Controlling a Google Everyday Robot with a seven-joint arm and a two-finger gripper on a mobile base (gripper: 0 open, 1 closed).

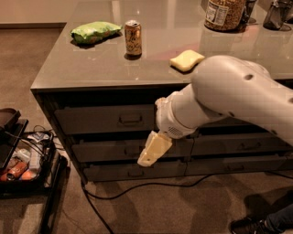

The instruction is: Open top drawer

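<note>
Nearest the camera, the thick white arm (238, 96) came in from the right and narrowed to a ribbed wrist, ending in the pale cream gripper (146, 159). The gripper pointed down and to the left, hanging in front of the cabinet face with nothing in it. Whether it was released or clenched could not be told from this angle.

Below the gripper, a dark cable (137, 187) trailed across the carpet. Low and far to its right, a dark shoe (247, 226) showed at the frame's corner. Well to its left stood a black cart (50, 183) filled with small clutter.

Directly behind the gripper lay the middle drawer (105, 150), and just beneath its tip the bottom drawer (114, 171). The top drawer (91, 119) sat above and slightly left of the gripper. It was shut and flush with the cabinet, and its small dark handle (130, 119) was up and left of the tip, apart from it.

Higher and farther back stretched the grey countertop (91, 68). On it, above and to the right of the gripper, rested a yellow sponge (187, 60). A drink can (133, 38) stood upright almost straight above the gripper, with a green bag (95, 32) beyond it to the left. Farthest, up and right, was a labelled jar (224, 13).
</note>
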